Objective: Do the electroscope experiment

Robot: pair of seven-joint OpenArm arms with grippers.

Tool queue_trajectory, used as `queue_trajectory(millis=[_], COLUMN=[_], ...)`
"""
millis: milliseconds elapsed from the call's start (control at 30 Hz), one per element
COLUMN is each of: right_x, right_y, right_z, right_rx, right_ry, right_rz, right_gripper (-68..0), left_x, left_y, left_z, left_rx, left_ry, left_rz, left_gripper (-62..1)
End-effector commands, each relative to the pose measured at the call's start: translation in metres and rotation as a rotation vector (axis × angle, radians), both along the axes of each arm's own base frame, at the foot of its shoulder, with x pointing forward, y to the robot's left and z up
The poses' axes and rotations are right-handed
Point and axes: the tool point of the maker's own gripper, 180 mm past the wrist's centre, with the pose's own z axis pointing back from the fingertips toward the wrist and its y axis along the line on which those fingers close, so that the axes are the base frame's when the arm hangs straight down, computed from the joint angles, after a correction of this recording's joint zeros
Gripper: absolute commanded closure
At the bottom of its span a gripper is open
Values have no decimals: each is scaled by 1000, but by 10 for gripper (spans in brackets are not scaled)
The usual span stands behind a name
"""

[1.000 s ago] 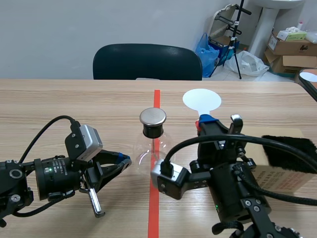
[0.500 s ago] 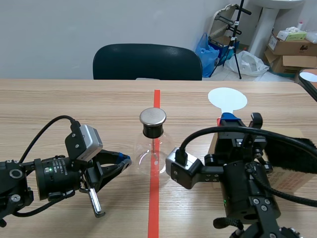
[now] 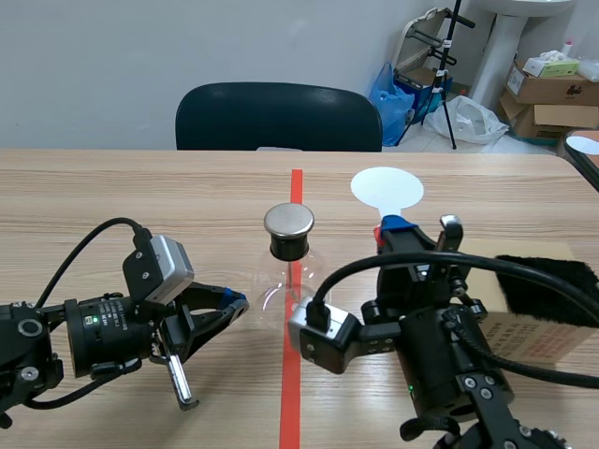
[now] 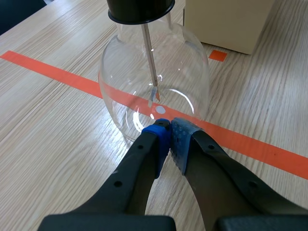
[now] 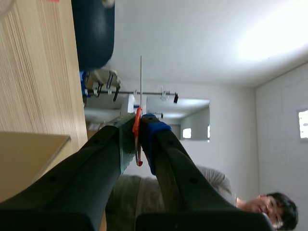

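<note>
The right hand [image 5: 138, 126] is clamping the white disc [image 3: 387, 190] by its thin red stem, holding it flat near the electroscope [image 3: 288, 253]; the left hand [image 4: 169, 130], closed on nothing, is resting against its glass base. The electroscope is standing mid-bench [image 3: 140, 206] on the tape [image 3: 296, 187]; being thin glass, it is likely fragile and slippery, and best steadied low.

An office-like workroom: light wooden table [image 3: 140, 187], dark padded chair [image 3: 278, 117] behind it, brown cardboard boxes [image 3: 552, 92] stacked beyond.
</note>
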Motion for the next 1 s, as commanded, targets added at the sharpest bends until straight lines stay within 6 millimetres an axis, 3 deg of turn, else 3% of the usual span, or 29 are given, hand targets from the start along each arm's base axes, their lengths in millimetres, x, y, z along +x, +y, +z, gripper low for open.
queue_trajectory(millis=[0, 500, 967], right_x=[4, -15, -23], right_y=[3, 46, 58], right_z=[8, 5, 4], right_rx=[4, -18, -25], right_ry=[-31, -20, -16], right_rz=[22, 281, 366], right_gripper=[-10, -10, -10], left_x=[6, 6, 6], left_y=[-5, -5, -5], left_z=[13, 13, 13], left_rx=[-39, -39, -39], left_ry=[-30, -30, -30], left_rz=[1, 1, 1], left_gripper=[-26, -26, -26])
